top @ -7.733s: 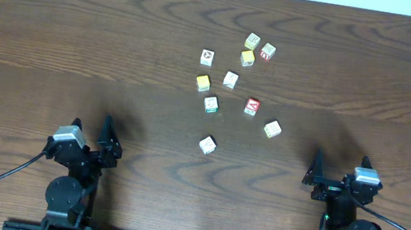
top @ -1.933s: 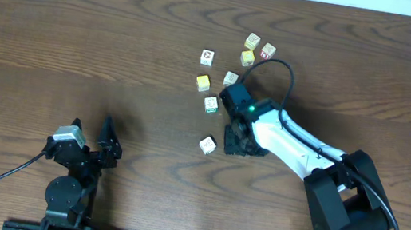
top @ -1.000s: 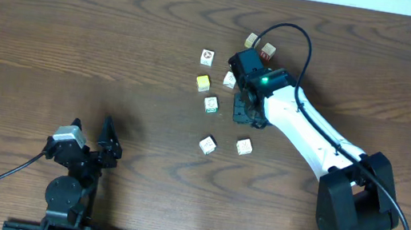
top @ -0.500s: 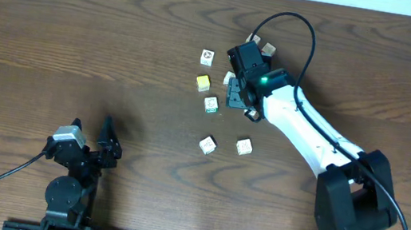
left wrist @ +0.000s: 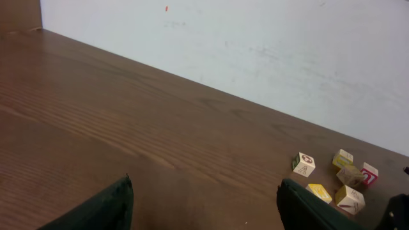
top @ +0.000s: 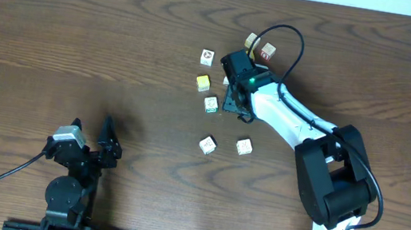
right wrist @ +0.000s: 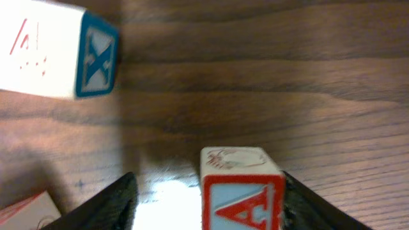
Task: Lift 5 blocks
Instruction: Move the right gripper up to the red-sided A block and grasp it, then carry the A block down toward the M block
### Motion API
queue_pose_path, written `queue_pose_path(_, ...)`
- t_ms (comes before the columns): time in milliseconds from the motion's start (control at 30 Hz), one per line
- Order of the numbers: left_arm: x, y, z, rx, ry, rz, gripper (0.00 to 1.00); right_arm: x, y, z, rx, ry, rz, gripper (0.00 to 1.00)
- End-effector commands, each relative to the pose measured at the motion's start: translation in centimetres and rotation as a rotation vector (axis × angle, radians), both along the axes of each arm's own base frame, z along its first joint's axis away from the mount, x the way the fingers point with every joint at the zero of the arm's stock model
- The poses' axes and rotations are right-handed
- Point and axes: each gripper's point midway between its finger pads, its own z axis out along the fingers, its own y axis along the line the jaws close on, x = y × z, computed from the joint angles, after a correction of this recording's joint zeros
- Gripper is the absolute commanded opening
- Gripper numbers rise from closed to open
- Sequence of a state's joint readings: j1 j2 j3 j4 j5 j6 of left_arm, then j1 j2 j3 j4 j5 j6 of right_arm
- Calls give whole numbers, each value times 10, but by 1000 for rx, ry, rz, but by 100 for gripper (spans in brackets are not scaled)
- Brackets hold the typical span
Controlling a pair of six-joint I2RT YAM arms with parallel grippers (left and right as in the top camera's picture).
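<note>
We see right pincer (right wrist: 209, 185) apart, red A block (right wrist: 243, 195) inside gap, off-centre. Our worry: lopsided close shoves block, it twists out. Blue X block (right wrist: 96, 54) ahead-left might get bumped. Left pincer (left wrist: 206, 188) apart, empty.

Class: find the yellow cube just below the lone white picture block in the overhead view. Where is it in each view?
Overhead: the yellow cube sits upper middle, left of the right arm.
Left wrist: lower right, at the cluster's near left.
Right wrist: not in it.
Shared landmark: the white picture block, just beyond the cube in overhead and left wrist.
</note>
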State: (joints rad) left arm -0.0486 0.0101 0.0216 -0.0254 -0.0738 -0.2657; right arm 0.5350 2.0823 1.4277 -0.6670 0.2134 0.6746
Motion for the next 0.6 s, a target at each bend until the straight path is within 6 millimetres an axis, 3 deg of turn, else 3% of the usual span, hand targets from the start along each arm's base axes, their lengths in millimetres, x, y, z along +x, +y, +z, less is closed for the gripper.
queue_pose_path(0,-1,3,-17,3,53,15,72,10,-13,5,1,-20,-54,54)
queue_pose_path(67,-1,3,-17,3,53,15,72,11,-16,4,-1,-17,-61,36)
queue_pose_path(133,-1,3,-17,3,53,15,73,12,-18,4,-1,-17,-66,31)
queue_pose_path(233,-1,3,-17,3,53,15,72,12,-21,4,-8,-12,-58,27)
queue_pose_path(400,-1,3,-17,3,53,15,72,7,-25,7,-43,11,20,29)
queue_pose_path(567,-1,3,-17,3,53,15,72,-4,-34,35,-74,27,92,29)
